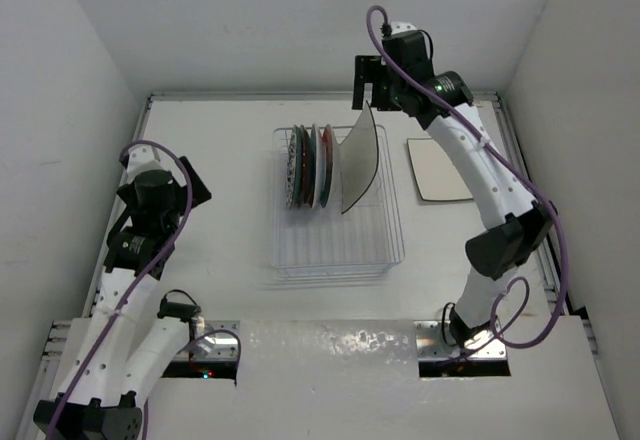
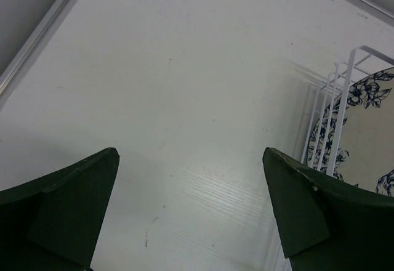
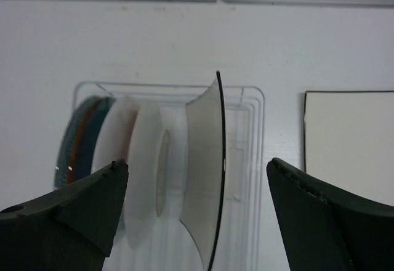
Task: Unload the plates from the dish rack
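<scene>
The see-through dish rack (image 1: pixel 385 240) stands mid-table. In its back half several round plates (image 1: pixel 305 165) stand on edge: a white floral one on the left, then red and teal ones. A pale square dark-rimmed plate (image 1: pixel 360 165) stands to their right, leaning. My right gripper (image 1: pixel 368 95) is open above the rack's far end, over that plate's top edge. In the right wrist view the square plate (image 3: pixel 206 178) stands between the open fingers, below them, untouched. My left gripper (image 1: pixel 200 188) is open and empty left of the rack. Its view shows the floral plate (image 2: pixel 363 117) behind rack wires (image 2: pixel 335 98).
A second pale square dark-rimmed plate (image 1: pixel 440 168) lies flat on the table right of the rack; it also shows in the right wrist view (image 3: pixel 351 135). White walls close in the table at the back and on both sides. Bare table lies under the left gripper (image 2: pixel 191 160).
</scene>
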